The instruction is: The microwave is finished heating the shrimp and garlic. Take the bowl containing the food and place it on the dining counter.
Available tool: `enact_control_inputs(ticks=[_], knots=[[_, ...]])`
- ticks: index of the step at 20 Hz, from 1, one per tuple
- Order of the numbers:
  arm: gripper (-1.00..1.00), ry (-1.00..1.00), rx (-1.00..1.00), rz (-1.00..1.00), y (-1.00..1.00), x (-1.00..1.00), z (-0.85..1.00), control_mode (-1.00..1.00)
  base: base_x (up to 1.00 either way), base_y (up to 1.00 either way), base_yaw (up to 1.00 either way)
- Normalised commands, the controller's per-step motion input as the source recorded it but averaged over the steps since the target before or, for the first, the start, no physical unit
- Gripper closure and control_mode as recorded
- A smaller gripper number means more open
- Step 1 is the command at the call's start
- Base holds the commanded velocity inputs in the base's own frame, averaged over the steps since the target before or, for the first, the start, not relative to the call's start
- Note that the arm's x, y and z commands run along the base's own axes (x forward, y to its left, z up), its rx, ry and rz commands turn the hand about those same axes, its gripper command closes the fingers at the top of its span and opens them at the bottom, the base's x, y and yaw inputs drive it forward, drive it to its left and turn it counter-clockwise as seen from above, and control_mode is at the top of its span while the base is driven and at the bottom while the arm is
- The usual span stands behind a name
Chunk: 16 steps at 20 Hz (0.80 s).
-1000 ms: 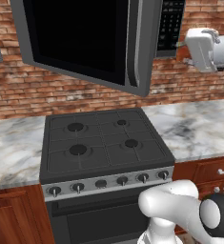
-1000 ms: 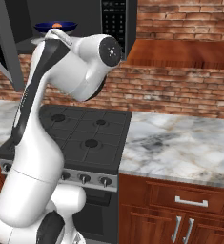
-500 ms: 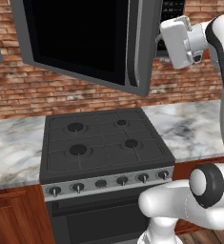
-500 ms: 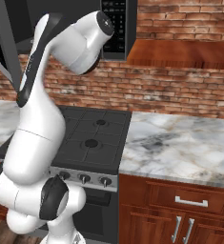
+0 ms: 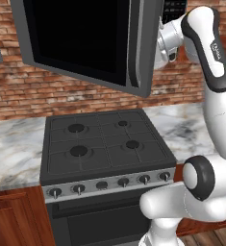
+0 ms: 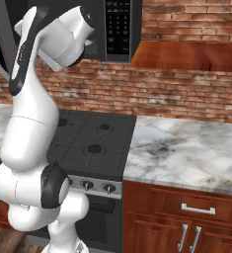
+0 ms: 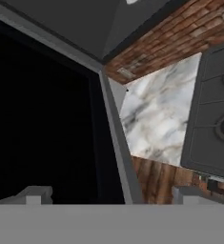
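The jaws stood spread wide and held nothing, their two grey tips rising at the bottom of the hand view on either side of the microwave's point(image 5: 85, 43) swung-open door edge. The gripper point(image 7: 108, 196) was raised beside that door, above the black stove point(image 5: 102, 144) and the marble surface point(image 6: 186, 148) against the brick wall. From the left base view, the big dark door hung open toward the room, with its long grey handle point(image 5: 136, 41) facing the white arm point(image 5: 208, 72). The bowl with the shrimp and garlic could not be made out in these views; presumably it sat inside the cavity behind the door and arm. The step in hand looked like the reach toward the microwave's opening. The next move would likely call for steering around the door edge into the cavity, then lining the open jaws up over the bowl's rim.
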Motion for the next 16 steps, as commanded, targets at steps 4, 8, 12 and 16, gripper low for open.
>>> enact_control_inputs(ticks=[4,8,12,16], knots=[[-1.0,0.07,0.04,0.2,0.82,-0.37,0.0,-1.0,0.0,0.0,0.0],[-1.0,0.07,0.08,0.23,0.92,-0.5,0.0,-1.0,0.0,0.0,0.0],[-1.0,0.06,0.1,0.23,1.0,-0.6,0.0,-1.0,0.0,0.0,0.0],[-1.0,0.01,0.1,0.12,1.0,-0.46,0.0,-1.0,0.0,0.0,0.0]])
